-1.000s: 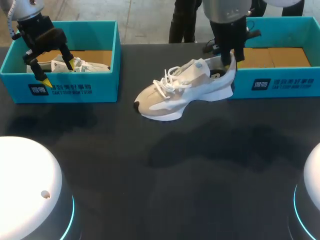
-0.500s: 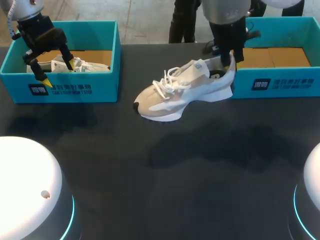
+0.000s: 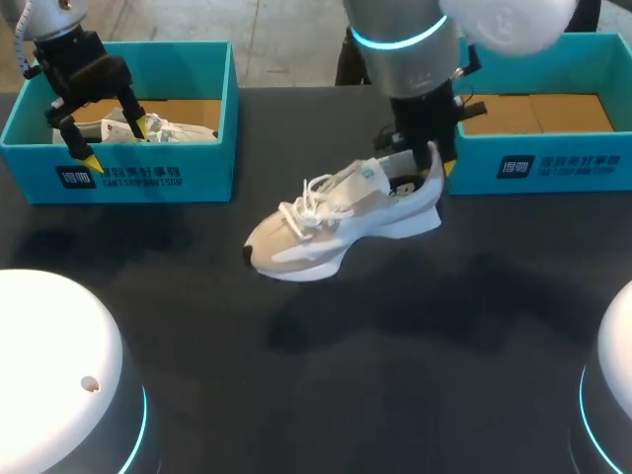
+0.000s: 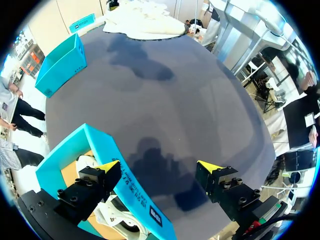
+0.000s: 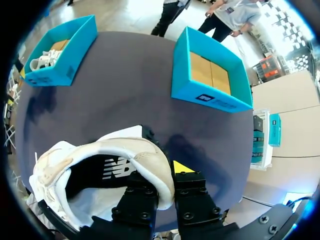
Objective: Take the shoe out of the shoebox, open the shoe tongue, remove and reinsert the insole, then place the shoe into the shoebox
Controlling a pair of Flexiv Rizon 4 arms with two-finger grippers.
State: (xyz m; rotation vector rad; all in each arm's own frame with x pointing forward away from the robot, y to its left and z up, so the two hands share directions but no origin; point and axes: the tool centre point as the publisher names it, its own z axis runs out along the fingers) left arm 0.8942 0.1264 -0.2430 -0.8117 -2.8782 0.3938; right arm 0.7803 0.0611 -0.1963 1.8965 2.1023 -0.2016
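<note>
Right gripper [image 3: 434, 160]: pinching the heel collar of the beige-and-white sneaker [image 3: 336, 219], one finger inside the opening, one outside the heel.

Sneaker: hanging over the dark table [image 3: 415, 375] between the two teal shoeboxes, toe towards the left arm's side. The sole is clear of the table.

Right shoebox [image 3: 553, 168]: sitting just beside the gripper, bare cardboard floor showing.

Left gripper [image 3: 112, 141]: hovering with fingers spread wide, straddling the front wall of the left shoebox [image 3: 148, 180], which is holding a second white shoe [image 3: 173, 128].

Handling note: the heel pinch is probably giving little control of the toe. Before letting go, it seems advisable to be setting the whole sole flat, laces upward, with the tongue within the left arm's reach.
</note>
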